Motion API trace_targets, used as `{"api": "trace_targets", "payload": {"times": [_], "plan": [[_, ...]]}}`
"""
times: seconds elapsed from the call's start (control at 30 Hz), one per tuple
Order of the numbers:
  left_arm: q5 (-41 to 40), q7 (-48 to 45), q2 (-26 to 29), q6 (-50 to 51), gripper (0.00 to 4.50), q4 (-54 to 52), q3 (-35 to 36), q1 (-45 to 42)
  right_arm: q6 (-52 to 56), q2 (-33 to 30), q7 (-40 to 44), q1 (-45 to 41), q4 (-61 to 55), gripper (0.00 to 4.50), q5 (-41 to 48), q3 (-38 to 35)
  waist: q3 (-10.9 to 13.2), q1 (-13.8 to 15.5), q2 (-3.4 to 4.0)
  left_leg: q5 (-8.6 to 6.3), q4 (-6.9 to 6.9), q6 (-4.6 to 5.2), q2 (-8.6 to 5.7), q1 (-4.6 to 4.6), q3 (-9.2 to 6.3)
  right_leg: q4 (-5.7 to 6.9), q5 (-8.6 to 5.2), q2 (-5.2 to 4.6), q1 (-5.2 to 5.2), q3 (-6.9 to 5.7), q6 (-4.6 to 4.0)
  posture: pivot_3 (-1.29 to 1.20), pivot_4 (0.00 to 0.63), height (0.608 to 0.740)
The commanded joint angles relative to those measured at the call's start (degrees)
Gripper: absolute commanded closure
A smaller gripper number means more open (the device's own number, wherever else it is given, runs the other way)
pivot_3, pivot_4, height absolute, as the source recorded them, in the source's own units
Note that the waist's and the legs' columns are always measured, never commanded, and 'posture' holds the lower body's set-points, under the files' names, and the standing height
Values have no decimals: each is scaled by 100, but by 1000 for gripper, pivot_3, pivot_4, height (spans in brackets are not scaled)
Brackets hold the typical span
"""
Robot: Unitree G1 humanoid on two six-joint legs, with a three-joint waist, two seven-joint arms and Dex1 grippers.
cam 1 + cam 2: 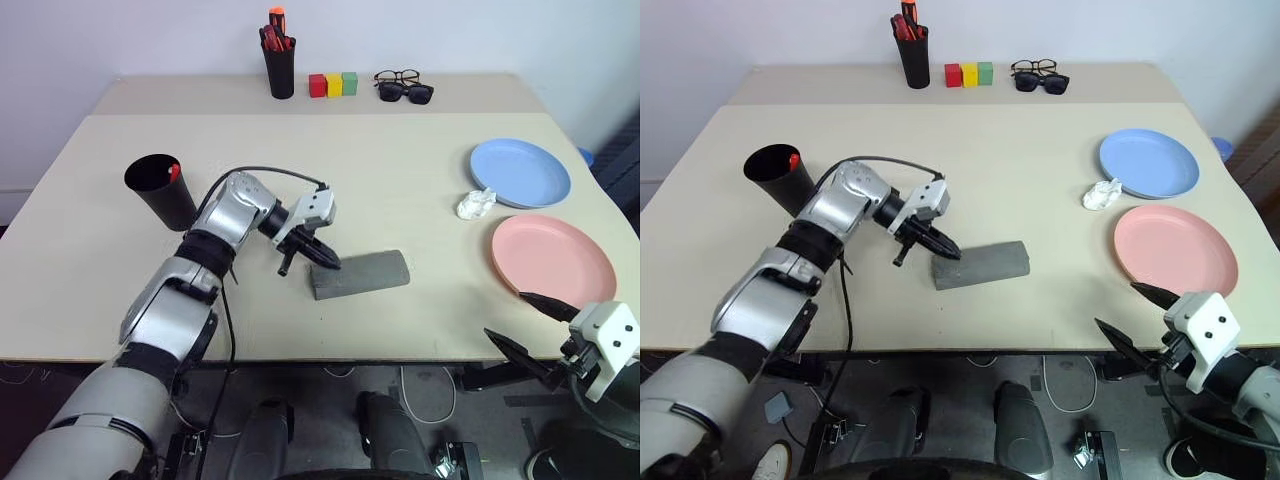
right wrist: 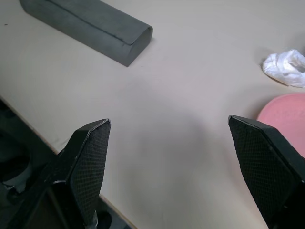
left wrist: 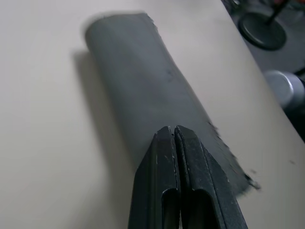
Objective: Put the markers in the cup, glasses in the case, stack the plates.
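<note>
The grey case (image 1: 362, 273) lies closed near the table's front middle. My left gripper (image 1: 326, 259) is shut with nothing in it, its tips at the case's left end (image 3: 143, 81); I cannot tell whether they touch. The black cup (image 1: 161, 190) stands at the left with a red-capped marker (image 1: 173, 172) showing inside it. The wire-framed glasses (image 1: 397, 76) rest at the back beside dark sunglasses (image 1: 406, 93). The blue plate (image 1: 520, 172) and pink plate (image 1: 552, 256) lie one behind the other at the right, the pink in front. My right gripper (image 1: 505, 315) hangs open and empty off the table's front right edge.
A black pen holder (image 1: 281, 62) with red-topped pens and three coloured blocks (image 1: 333, 84) stand at the back. A crumpled white tissue (image 1: 476, 204) lies left of the plates. The table's front edge runs just below the case.
</note>
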Motion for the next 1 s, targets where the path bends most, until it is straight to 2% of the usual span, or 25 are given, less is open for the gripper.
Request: {"api": "trace_targets", "payload": {"times": [0.03, 0.23, 0.33, 0.43, 0.53, 0.6, 0.63, 0.67, 0.97, 1.0], "plan": [[53, -79, 105, 195, 4456, -787, -199, 388, 155, -89, -209, -191, -121, 474, 38, 38, -4, 6, 6, 0, 3, 0, 0, 3, 0, 0, 0, 0, 5, 0, 0, 0, 150, 740], [-487, 960, -105, 348, 4456, -1601, 741, 610, 295, -107, -599, -976, 590, 474, -93, 249, -3, 13, 2, 0, 9, 0, 0, 8, -1, 0, 1, 0, 13, 0, -2, 0, 150, 740], [-451, 1004, 120, 283, 4456, -2319, 695, 789, 151, -185, -592, -1417, 1236, 474, -252, 471, -6, -8, 8, 0, 4, 1, 0, 3, -1, 0, 10, 0, 5, 0, -14, 0, 150, 740], [-469, 1248, 137, 699, 3572, -2694, 650, 763, -31, -334, -516, -1842, 1946, 474, -479, 747, -8, -1, 12, 0, -3, 1, -1, 6, 0, -1, 14, 0, 5, 0, -19, 0, 150, 740], [-545, 1271, 196, 1017, 2106, -3017, 590, 797, -100, -479, -417, -2208, 2530, 474, -578, 915, -8, 0, 13, 1, -1, 1, -1, 6, 0, 3, 14, 0, 6, 0, -19, 0, 150, 740], [-525, 1397, 195, 1242, 810, -3184, 569, 796, -166, -563, -362, -2395, 2854, 474, -635, 1007, -8, -2, 13, 1, 5, 1, -2, 5, 0, 3, 14, 0, 7, 0, -19, 0, 150, 740], [-504, 1505, 173, 1334, 570, -3252, 569, 778, -162, -607, -339, -2493, 3014, 474, -659, 1059, -8, -5, 12, 1, 5, 1, -2, 6, 0, 3, 14, 0, 8, 0, -19, 0, 150, 740], [-549, 1568, 152, 1468, 139, -3352, 586, 751, -161, -652, -339, -2611, 3196, 474, -702, 1119, -7, -8, 12, 1, 5, 1, -1, 6, 0, 3, 14, 0, 8, 0, -19, 0, 150, 740], [-764, 2043, 135, 1845, 57, -3873, 655, 738, 104, -881, -323, -3203, 4102, 474, -936, 1560, -9, -24, 14, 1, 2, 1, -2, 10, 0, 5, 21, 0, 9, 0, -8, 0, 150, 740], [-768, 2076, 153, 1835, 17, -3879, 659, 740, 164, -912, -320, -3224, 4142, 726, -960, 1594, -9, -25, 14, 1, 4, 1, -2, 11, 1, 5, 21, 0, 9, 0, -7, 0, 150, 740]]}}
